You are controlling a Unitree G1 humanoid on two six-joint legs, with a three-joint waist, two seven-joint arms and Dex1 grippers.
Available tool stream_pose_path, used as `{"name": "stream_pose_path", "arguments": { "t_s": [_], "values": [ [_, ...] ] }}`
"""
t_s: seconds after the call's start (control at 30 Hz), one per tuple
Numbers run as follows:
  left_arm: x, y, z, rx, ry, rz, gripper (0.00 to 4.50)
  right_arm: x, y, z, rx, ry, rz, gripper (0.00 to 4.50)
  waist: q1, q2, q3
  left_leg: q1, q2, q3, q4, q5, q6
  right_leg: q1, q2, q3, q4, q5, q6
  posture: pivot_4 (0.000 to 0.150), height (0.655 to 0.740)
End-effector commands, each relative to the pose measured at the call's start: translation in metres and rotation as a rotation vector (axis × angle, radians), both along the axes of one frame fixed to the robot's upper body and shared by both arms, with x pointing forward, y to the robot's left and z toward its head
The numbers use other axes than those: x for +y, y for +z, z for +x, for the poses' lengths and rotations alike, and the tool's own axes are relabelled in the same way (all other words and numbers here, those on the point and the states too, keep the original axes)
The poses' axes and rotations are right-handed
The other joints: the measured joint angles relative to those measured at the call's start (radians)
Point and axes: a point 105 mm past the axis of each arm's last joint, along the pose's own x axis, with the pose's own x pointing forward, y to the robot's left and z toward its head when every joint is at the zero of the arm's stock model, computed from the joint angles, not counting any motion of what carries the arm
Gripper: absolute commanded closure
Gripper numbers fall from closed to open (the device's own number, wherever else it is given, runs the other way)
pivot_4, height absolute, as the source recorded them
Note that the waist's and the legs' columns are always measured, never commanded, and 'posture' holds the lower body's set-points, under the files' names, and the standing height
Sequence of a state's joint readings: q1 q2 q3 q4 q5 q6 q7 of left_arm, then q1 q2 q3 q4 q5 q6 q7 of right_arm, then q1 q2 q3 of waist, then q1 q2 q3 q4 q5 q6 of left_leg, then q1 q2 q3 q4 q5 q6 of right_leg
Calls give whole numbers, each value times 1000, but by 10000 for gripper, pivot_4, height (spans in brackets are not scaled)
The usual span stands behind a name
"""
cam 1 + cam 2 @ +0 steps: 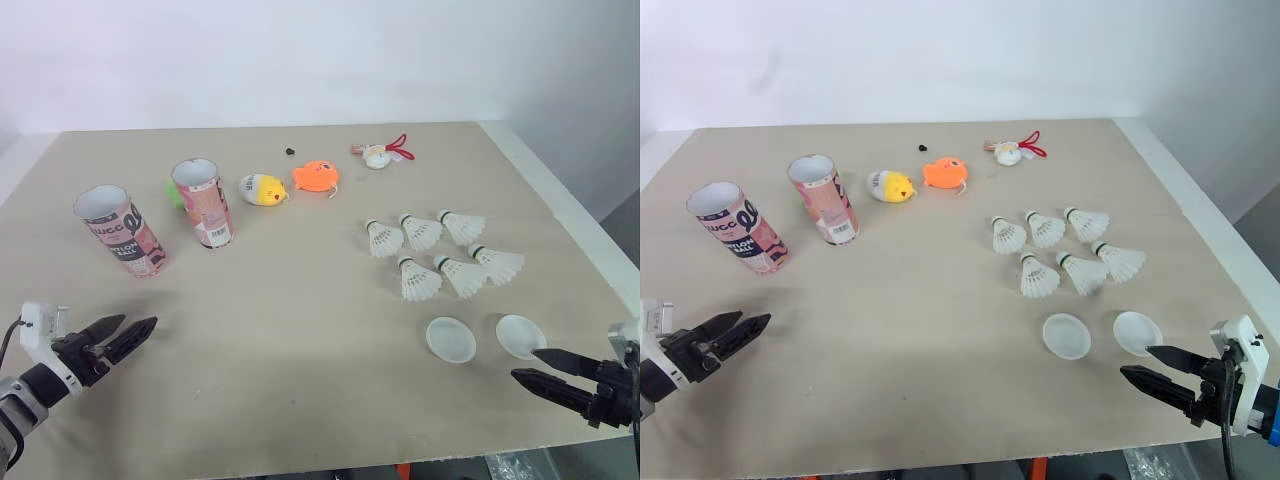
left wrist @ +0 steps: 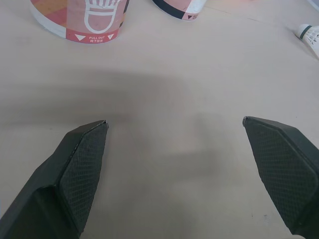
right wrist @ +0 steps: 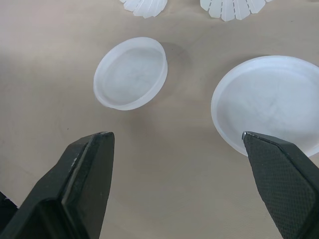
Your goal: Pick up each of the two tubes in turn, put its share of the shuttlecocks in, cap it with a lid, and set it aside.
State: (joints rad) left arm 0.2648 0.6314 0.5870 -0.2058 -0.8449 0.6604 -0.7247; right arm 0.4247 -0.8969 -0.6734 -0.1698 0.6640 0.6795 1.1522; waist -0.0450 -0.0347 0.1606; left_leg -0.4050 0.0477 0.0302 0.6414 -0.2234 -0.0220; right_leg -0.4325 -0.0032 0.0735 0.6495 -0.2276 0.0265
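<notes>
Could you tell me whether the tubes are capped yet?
Uncapped. The left tube and right tube stand open-mouthed; the left lid and right lid lie on the table.

This is probably a robotics lab or test room. A bare beige tabletop [image 1: 300, 310] stands against a blank white wall [image 1: 300, 60], with tubes [image 1: 205, 205], shuttlecocks [image 1: 421, 281] and small toys [image 1: 316, 177] laid out like test props.

Toward the far side of your table [image 1: 300, 330] you have a yellow toy [image 1: 263, 189] with an orange toy [image 1: 316, 177] near it on the right. A small black bit [image 1: 290, 151] sits just beyond them. Further right lies a white trinket [image 1: 380, 154] with a red loop.
</notes>
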Motion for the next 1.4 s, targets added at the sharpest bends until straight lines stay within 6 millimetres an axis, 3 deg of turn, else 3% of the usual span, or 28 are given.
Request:
{"name": "stream_pose_path", "arguments": {
  "t_s": [0.03,0.37,0.47,0.63,0.73,0.83,1.0,1.13,1.3,1.4],
  "values": [
    [3,5,0,-7,-15,15,0,3,6,0,-30,13,-5,1027,0,0,0,0,0,0,0,0,0,0,0,0,0,0,0,1500,7400],
    [-5,3,-2,21,-93,35,0,20,9,-4,-40,48,26,1027,0,-1,-1,0,0,0,0,0,0,1,0,0,0,0,0,1500,7400],
    [-7,3,-2,15,-94,38,0,44,9,-6,-45,120,53,1027,0,-1,-1,0,0,0,0,0,0,1,1,0,0,0,0,1500,7400],
    [-11,6,-4,-24,-67,5,0,130,19,-3,-76,424,184,1027,-6,-2,-2,1,1,-1,0,0,0,1,1,0,1,0,0,1500,7400],
    [-14,10,-14,-31,-61,-56,0,166,31,3,-108,575,247,1027,-2,-2,-2,2,3,0,2,0,0,1,2,0,1,2,-1,1500,7400],
    [-10,17,-23,-69,-10,-92,0,186,41,9,-124,677,289,1027,-2,-4,-2,2,3,0,2,0,1,2,2,0,1,2,0,1500,7400],
    [2,24,-47,-121,108,-91,0,219,67,38,-216,796,350,1027,-4,-7,-2,1,3,0,3,0,1,2,2,0,1,2,-1,1500,7400],
    [26,34,-57,-220,268,60,0,250,87,60,-304,812,384,1027,1,-7,-2,1,4,0,3,1,1,1,5,0,2,2,-2,1500,7400],
    [51,45,-53,-308,394,263,0,270,84,76,-356,779,302,1027,6,-8,-2,-1,4,-1,3,1,0,1,4,-1,1,1,-2,1500,7400],
    [44,45,-39,-322,338,331,0,274,75,90,-386,720,232,1027,6,-8,-3,-1,4,0,3,0,0,0,4,0,1,2,-2,1500,7400]
  ]
}}
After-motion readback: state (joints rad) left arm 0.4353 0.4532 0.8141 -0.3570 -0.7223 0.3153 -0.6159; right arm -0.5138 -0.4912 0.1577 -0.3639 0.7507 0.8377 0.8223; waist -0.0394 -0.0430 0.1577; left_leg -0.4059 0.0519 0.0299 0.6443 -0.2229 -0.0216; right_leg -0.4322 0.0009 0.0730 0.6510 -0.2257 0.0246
